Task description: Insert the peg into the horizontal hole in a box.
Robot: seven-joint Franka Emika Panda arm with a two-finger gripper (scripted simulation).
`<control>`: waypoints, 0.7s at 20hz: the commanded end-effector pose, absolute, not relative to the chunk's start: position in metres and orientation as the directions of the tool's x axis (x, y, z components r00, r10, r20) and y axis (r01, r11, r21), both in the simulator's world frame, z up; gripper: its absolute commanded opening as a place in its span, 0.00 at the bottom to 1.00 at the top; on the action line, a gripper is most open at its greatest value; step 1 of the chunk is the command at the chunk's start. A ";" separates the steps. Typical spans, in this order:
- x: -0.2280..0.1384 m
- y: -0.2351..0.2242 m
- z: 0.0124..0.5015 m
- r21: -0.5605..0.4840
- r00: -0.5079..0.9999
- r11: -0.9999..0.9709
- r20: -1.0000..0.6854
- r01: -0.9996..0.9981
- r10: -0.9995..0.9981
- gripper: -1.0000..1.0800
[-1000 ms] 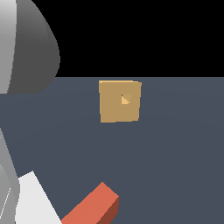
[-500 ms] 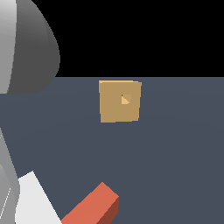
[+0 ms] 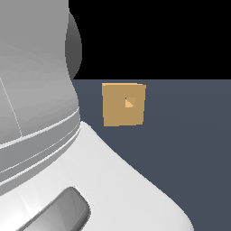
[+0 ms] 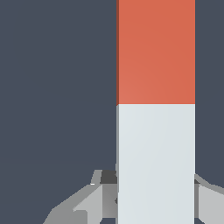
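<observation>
Squarely between the jaws, peg [image 4: 155, 109]

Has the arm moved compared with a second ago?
Yes. The arm now reaches nearly to the box and covers the spot where the peg showed.

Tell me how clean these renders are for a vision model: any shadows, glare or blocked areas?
Exterior view: the arm fills the exterior view's left with bright sheen, hiding the peg; the box is flatly lit, its hole showing one shaded corner. Wrist view: sharp, even light, the peg between the fingers; no cast shadow seen.
</observation>
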State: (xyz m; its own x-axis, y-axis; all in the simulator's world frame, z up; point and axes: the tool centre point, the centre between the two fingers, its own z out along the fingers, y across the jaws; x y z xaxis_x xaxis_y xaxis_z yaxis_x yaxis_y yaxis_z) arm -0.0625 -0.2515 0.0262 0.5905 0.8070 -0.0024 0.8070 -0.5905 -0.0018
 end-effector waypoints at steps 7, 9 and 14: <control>0.010 -0.172 0.054 0.001 0.363 -0.363 -0.003 0.932 0.932 0.00; 0.028 -0.144 0.062 0.001 0.286 -0.286 -0.003 0.958 0.958 0.00; 0.060 -0.075 0.080 0.001 0.108 -0.108 -0.003 0.994 0.994 0.00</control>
